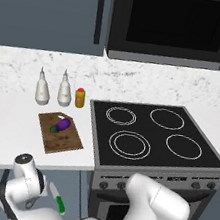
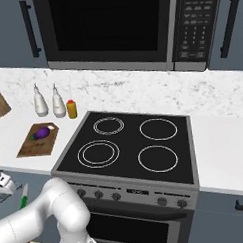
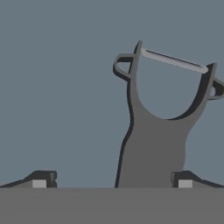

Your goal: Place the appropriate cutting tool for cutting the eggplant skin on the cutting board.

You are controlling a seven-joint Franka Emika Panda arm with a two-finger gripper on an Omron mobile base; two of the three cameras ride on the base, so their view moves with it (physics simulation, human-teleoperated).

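Note:
The grey metal cutting tool (image 3: 162,131), a peeler, lies straight ahead of my gripper (image 3: 113,183) on a flat blue-grey surface. Its handle runs down between my fingertips (image 3: 183,181), nearer the right one, and its bladed head points away. The gripper is open, with a clear gap on the handle's left. My wrist (image 1: 29,177) hangs low, below the counter's front edge at the left. The purple eggplant (image 1: 62,124) (image 2: 41,132) rests on the far part of the brown cutting board (image 1: 61,142) (image 2: 29,146), on the counter left of the stove.
A green-handled knife (image 1: 57,198) (image 2: 24,198) lies just right of my wrist, below counter level. Two white bottles (image 1: 43,92) and a yellow jar (image 1: 80,97) stand behind the board. The black stove (image 1: 153,134) is to the right, with a microwave (image 1: 172,23) above it.

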